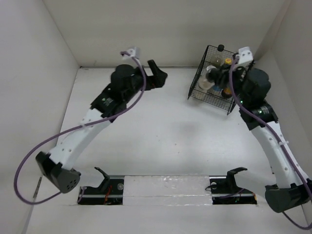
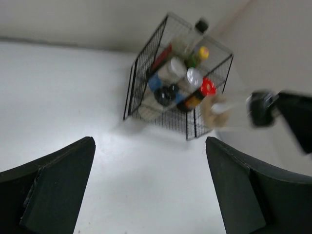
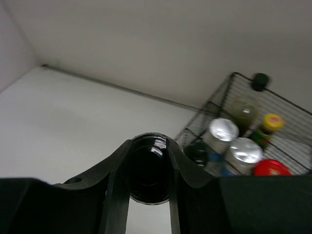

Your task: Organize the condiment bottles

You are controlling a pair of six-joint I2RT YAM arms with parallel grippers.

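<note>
Black wire basket (image 1: 197, 83) stands at the far right of the white surface (image 1: 161, 136), close to the back wall. Inside it are a tall clear bottle with a black cap (image 3: 260, 81), a yellow-capped green-and-red bottle (image 3: 272, 122), two silver-lidded jars with blue labels (image 3: 223, 129), a red-lidded jar (image 3: 270, 167) and a black-capped jar (image 3: 197, 151). The right gripper (image 3: 148, 146) is closed around another black-capped beige jar (image 3: 148, 170), held close by the basket. The left gripper (image 1: 158, 70) hangs with its jaws wide apart and nothing between them, over the surface well to the left of the basket.
</note>
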